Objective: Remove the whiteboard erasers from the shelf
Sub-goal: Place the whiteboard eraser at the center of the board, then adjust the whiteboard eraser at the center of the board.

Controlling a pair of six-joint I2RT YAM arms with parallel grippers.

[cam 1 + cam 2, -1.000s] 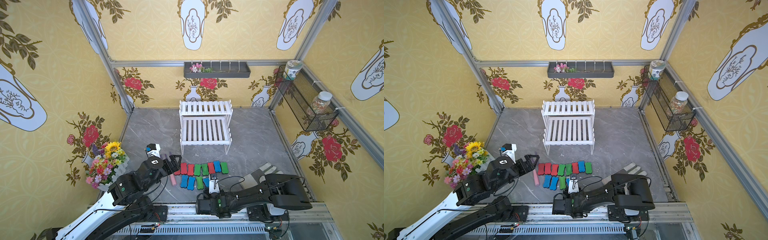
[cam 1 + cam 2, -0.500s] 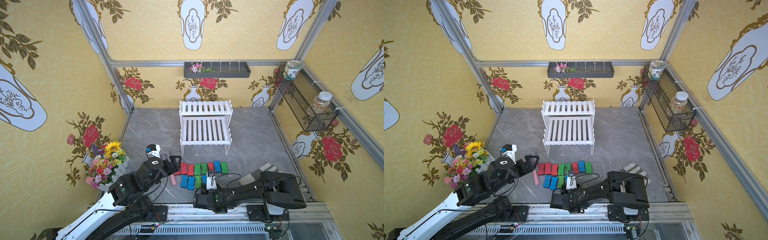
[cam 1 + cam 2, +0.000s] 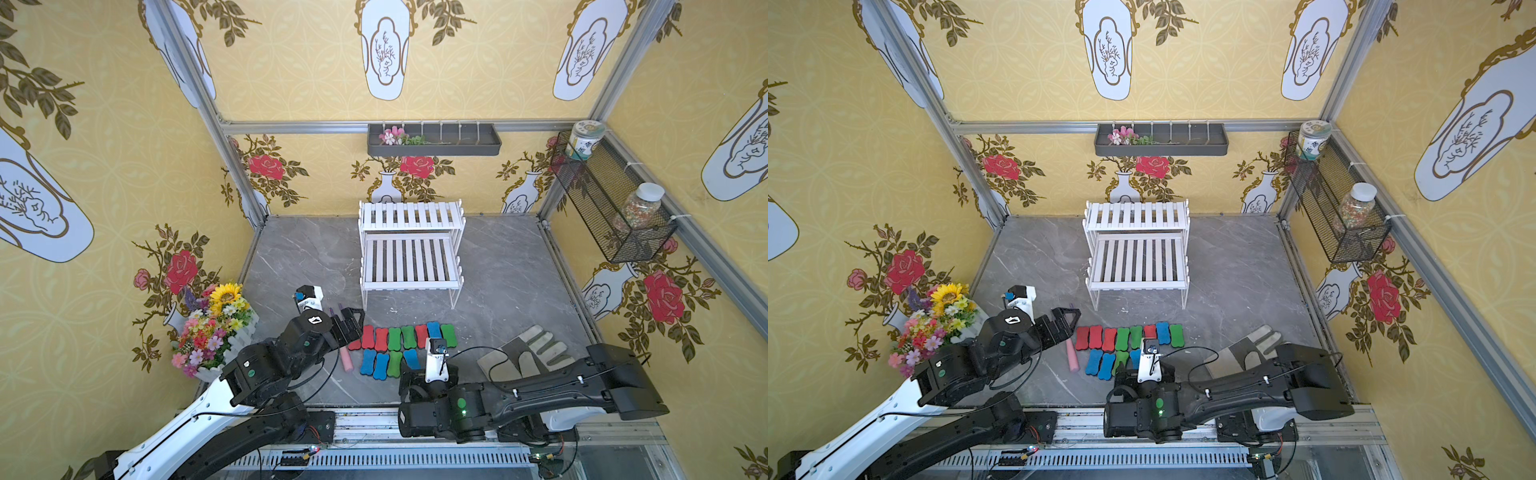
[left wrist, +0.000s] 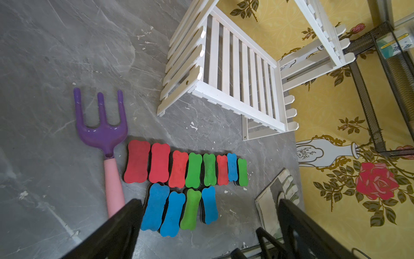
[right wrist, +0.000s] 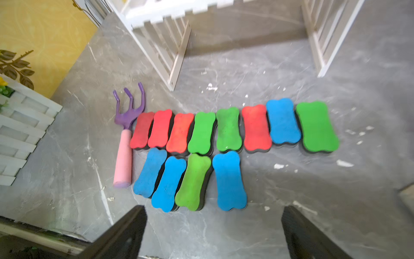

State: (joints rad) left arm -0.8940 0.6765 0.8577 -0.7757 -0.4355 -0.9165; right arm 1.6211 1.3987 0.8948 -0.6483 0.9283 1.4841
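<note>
Twelve whiteboard erasers [image 5: 228, 129] are counted: four red, four green and four blue. Eight are laid in the row farther from the right hand [image 5: 214, 215], four in the row nearer to it. One shelf [image 3: 409, 285] of two tiers is seen, one garden fork [image 4: 100, 132], one glove [image 3: 523, 353], one bunch of flowers [image 3: 212, 324] and two jars [image 3: 638, 208].
</note>
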